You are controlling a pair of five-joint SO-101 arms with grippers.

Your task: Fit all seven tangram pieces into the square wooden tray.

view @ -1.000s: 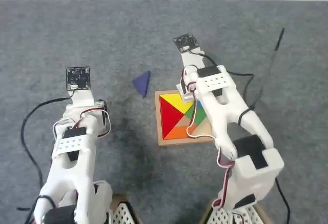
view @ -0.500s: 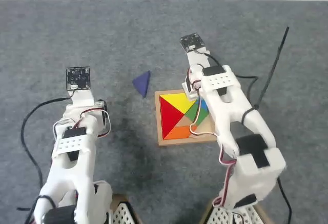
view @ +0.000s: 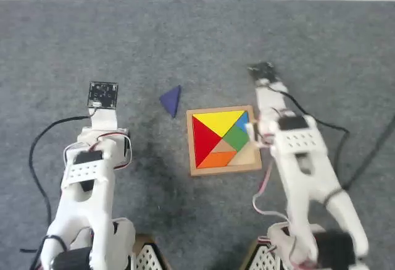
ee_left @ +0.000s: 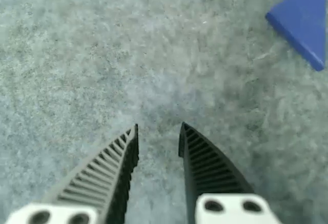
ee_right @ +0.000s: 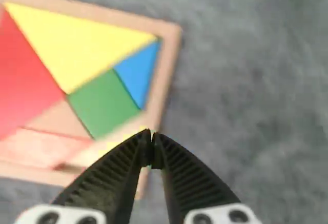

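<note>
Overhead, blue triangle (view: 171, 100) outside tray (view: 222, 170)

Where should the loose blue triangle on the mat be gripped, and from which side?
Probably straight from above, pinching across two edges of the blue triangle: it lies flat on the mat, apart from the tray, and the left gripper is nearest.

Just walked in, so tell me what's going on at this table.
Two robot arms are working a tangram puzzle. The square wooden tray already holds most pieces, among them the yellow triangle, red triangle and green square. One dark blue triangle lies outside it on the grey mat. The right gripper is shut, empty, above the tray's edge; the left gripper is open over bare mat, near that blue triangle.
</note>
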